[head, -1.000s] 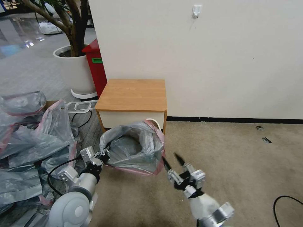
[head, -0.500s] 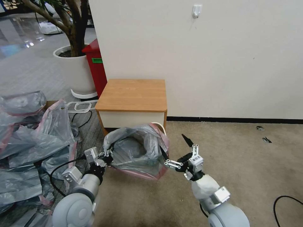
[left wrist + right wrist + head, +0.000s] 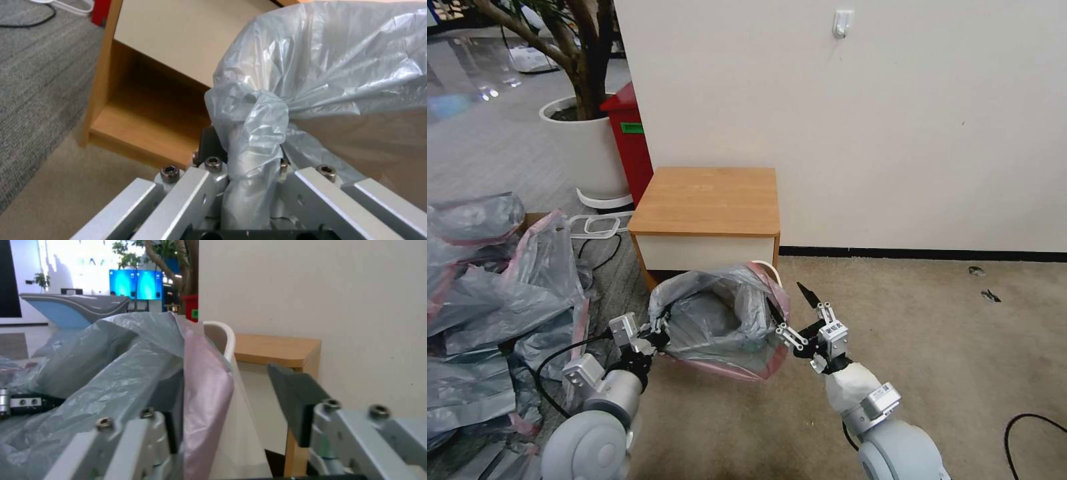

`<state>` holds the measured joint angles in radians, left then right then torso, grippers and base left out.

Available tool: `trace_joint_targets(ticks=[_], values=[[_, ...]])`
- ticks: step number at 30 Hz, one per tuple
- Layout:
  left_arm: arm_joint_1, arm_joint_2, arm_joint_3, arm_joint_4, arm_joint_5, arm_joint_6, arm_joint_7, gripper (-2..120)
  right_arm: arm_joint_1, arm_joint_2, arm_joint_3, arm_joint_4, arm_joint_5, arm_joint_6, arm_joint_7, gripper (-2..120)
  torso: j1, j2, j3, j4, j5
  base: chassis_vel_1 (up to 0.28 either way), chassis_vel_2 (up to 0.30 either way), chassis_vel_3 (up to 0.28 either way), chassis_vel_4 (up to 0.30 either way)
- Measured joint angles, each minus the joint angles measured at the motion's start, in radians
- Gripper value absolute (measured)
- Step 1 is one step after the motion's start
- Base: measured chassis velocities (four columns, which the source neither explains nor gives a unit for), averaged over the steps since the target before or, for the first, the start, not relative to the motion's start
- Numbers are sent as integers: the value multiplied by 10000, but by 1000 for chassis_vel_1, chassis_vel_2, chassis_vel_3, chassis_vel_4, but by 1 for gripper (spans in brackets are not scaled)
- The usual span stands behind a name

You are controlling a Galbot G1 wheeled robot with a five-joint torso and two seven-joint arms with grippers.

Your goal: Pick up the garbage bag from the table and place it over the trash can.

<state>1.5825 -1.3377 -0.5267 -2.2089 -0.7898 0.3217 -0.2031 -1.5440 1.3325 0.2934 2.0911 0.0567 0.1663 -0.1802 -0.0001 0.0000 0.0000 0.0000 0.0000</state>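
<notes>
- Beige carpet (image 3: 934, 347) covers the floor in front of a plain cream wall (image 3: 894, 120) with a black skirting strip.
- Thin grey translucent plastic garbage bag (image 3: 720, 320) with a pink-red rim band: held open above the carpet, mouth facing up, draped over the small cream-white rectangular trash can (image 3: 764, 267), of which a curved piece of rolled rim shows at the far right edge of the bag.
- Left gripper (image 3: 650, 333): clamped on a bunched fold of the garbage bag at its near left side; in the left wrist view the grey film (image 3: 253, 133) is pinched between the metal fingers.
- Right gripper (image 3: 790, 308): jaws spread apart at the bag's right rim; one dark finger (image 3: 171, 406) lies against the pink band, the other finger (image 3: 293, 396) stands clear outside the bag.
- Small light-brown wooden table (image 3: 707, 200) with a white drawer front: just behind the bag, against the wall, top bare.
- Tall red bin (image 3: 627, 140) and large white plant pot (image 3: 584, 147): far left of the table.
- Heap of similar grey bags (image 3: 487, 287): on the floor at the left.
</notes>
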Motion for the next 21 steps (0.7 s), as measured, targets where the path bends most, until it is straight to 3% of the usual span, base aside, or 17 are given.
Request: trace_joint_targets(ticks=[9,11,13,21], values=[[-18,-12,-13,72,10,0,0,3,8,40,-18,-25,8,20,0,13,0,0,0,0,0,0,0,0,0],[-20,-12,-13,76,10,0,0,3,9,42,-18,-25,8,21,0,11,0,0,0,0,0,0,0,0,0],[-23,-20,-12,97,11,0,0,3,9,54,-18,-25,9,25,0,0,0,0,0,0,-1,0,0,0,0],[-7,-30,18,124,85,8,2,3,63,103,-39,-10,48,31,2,0,1,0,0,0,0,0,0,0,0]])
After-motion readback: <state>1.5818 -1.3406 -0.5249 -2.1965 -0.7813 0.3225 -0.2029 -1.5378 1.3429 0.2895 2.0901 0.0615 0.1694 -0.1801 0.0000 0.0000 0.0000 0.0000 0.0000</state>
